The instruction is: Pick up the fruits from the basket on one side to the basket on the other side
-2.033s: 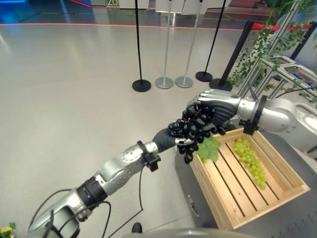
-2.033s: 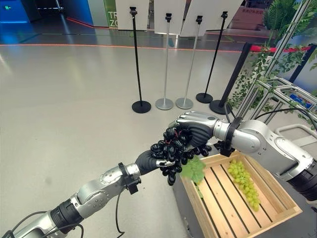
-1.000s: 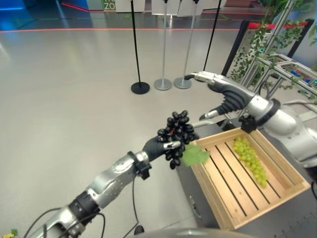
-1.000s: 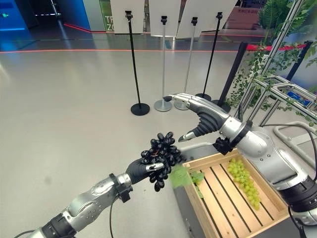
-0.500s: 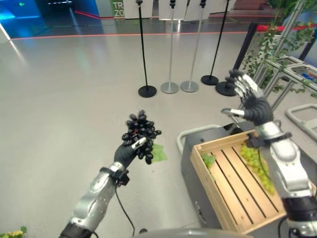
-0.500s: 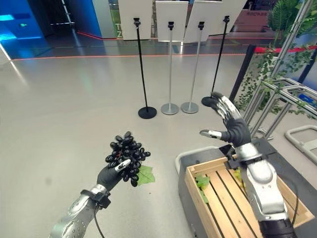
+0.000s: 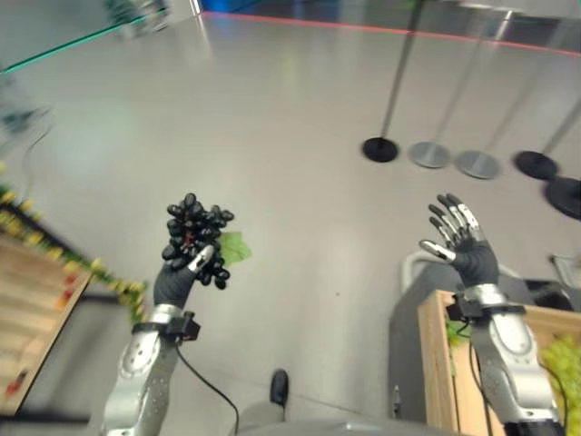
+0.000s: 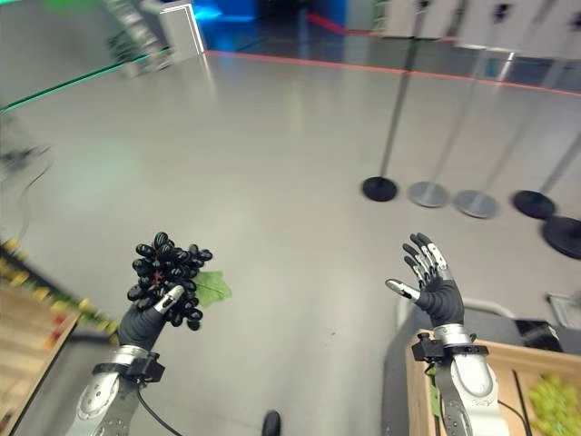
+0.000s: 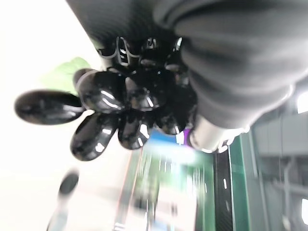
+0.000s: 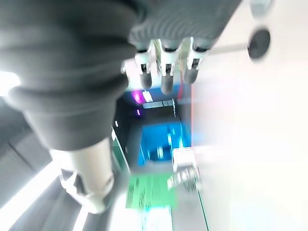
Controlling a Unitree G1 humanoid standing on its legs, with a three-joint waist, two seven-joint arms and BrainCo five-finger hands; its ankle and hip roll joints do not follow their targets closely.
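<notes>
1. One bunch of dark grapes (image 7: 192,238) rides high above the grey floor (image 7: 300,136), clamped in the curled fingers of the left robot hand (image 7: 172,282), with a green leaf (image 7: 233,247) hanging off its side.

2. Two wooden crates frame the scene: the right-side crate (image 7: 434,363), with a bunch of green grapes (image 8: 554,400) inside, sits low beside the right arm, and the left-side crate (image 7: 36,318) shows at the opposite edge, its contents too blurred to name.

3. Empty and spread, the right robot hand (image 8: 434,289) is raised by the far left corner of the right-side crate, fingers straight and apart, holding nothing.

4. Close up in the left wrist view, glossy black berries (image 9: 120,103) bulge out past the dark cover, several dangling free of the grasp.

5. Judged from these views, the bunch is light but loose and lumpy: the berries look smooth and slippery, and each likely hangs on a thin stalk that a jolt could snap.

6. Hold should therefore fall round the core of the cluster, near the stem, as the fingers appear to do here, firm enough to stop sliding yet not so hard as to crush soft fruit.

7. Lowering it gently into the left-side crate seems wiser than dropping it.
</notes>
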